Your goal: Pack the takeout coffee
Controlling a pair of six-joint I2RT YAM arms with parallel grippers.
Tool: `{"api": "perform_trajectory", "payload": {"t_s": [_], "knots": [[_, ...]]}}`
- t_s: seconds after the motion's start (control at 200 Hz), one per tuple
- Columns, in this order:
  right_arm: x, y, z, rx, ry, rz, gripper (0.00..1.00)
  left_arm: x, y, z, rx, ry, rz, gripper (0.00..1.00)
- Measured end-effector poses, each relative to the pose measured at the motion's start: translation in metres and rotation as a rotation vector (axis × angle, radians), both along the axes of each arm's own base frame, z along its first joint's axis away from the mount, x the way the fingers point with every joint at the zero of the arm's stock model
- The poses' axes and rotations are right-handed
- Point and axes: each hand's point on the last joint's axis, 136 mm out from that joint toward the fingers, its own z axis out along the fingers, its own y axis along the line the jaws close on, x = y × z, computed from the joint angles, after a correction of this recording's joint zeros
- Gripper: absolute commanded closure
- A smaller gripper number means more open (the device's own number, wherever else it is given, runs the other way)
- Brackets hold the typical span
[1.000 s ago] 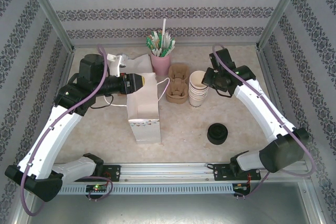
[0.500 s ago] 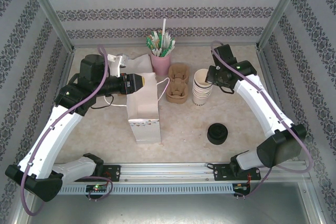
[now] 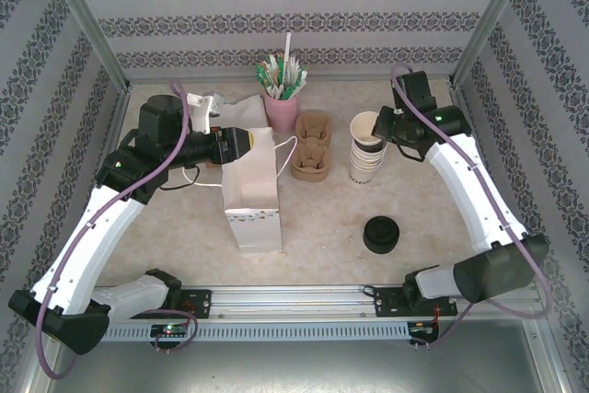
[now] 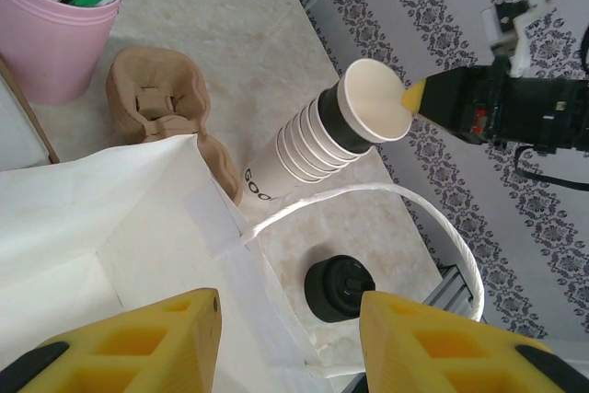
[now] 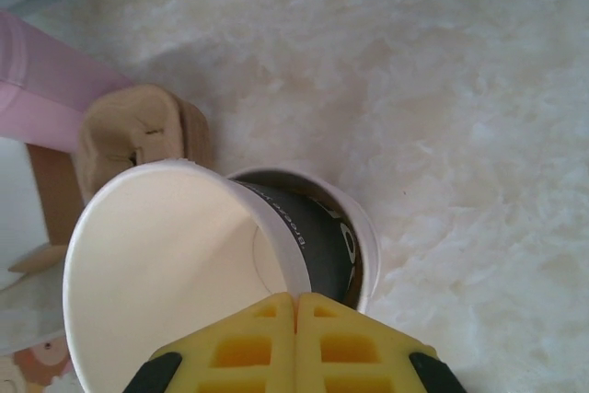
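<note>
1. The right fingers (image 5: 298, 316) are seen pressed fully together, pinching the rim of a lidless cream-white paper cup (image 5: 156, 264).
2. That cup is found at the back right of the beige desk (image 3: 322, 218). It is raised partway out of a stack of lidless cream paper cups (image 3: 368, 167), with its base inside the stack.
3. The left fingers (image 3: 238, 143) are held apart at the open mouth of a white paper bag with string handles (image 3: 250, 195). The bag's rim is seen between them; a grip on it cannot be told.
4. A squat pile of black plastic lids (image 3: 382, 234) is seen front right, well apart from the bag and the stack.
5. Brown pulp cup carriers (image 3: 311, 144) are placed between the bag and the stack, with a pink cup of sachets (image 3: 282, 109) just behind them.
</note>
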Motion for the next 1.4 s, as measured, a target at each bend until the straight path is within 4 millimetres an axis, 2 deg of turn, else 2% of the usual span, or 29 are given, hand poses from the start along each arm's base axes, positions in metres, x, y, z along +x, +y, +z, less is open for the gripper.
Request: {"api": "perform_trajectory", "payload": {"t_s": [0.16,0.205,0.35,0.475,0.54,0.639,0.739,0.869,0.964,1.044,1.194,1.284,1.399], "knots": [[-0.008,-0.002,0.038,0.021,-0.093,0.003,1.00,-0.002,0.002,0.002,-0.006,-0.013,0.008,0.53],[-0.013,-0.004,0.057,0.031,-0.139,0.005,1.00,-0.003,0.002,0.004,-0.011,-0.017,0.011,0.53],[-0.035,-0.007,0.097,0.059,-0.239,0.011,1.00,-0.004,0.005,0.005,-0.018,-0.029,0.028,0.53],[-0.061,0.007,0.113,0.093,-0.281,0.068,1.00,-0.003,0.008,0.010,-0.027,-0.050,0.048,0.53],[-0.074,0.018,0.114,0.121,-0.285,0.103,1.00,-0.004,0.010,0.011,-0.031,-0.059,0.061,0.53],[-0.097,0.036,0.099,0.162,-0.256,0.164,1.00,-0.006,0.014,0.015,-0.038,-0.078,0.084,0.52],[-0.115,0.051,0.074,0.189,-0.201,0.206,1.00,-0.008,0.017,0.018,-0.046,-0.091,0.099,0.53],[-0.132,0.072,0.028,0.191,-0.103,0.263,1.00,-0.008,0.017,0.016,-0.056,-0.082,0.107,0.53],[-0.136,0.084,-0.006,0.162,-0.038,0.281,1.00,-0.007,0.017,0.014,-0.057,-0.071,0.111,0.53],[-0.138,0.087,-0.035,0.141,0.008,0.275,1.00,-0.007,0.017,0.012,-0.056,-0.066,0.111,0.53],[-0.140,0.081,-0.087,0.122,0.059,0.229,1.00,-0.007,0.020,0.011,-0.049,-0.062,0.128,0.50],[-0.141,0.080,-0.106,0.117,0.071,0.222,1.00,-0.009,0.026,0.009,-0.036,-0.062,0.153,0.49],[-0.137,0.080,-0.115,0.112,0.058,0.214,1.00,-0.013,0.034,0.014,-0.031,-0.083,0.184,0.49]]}}
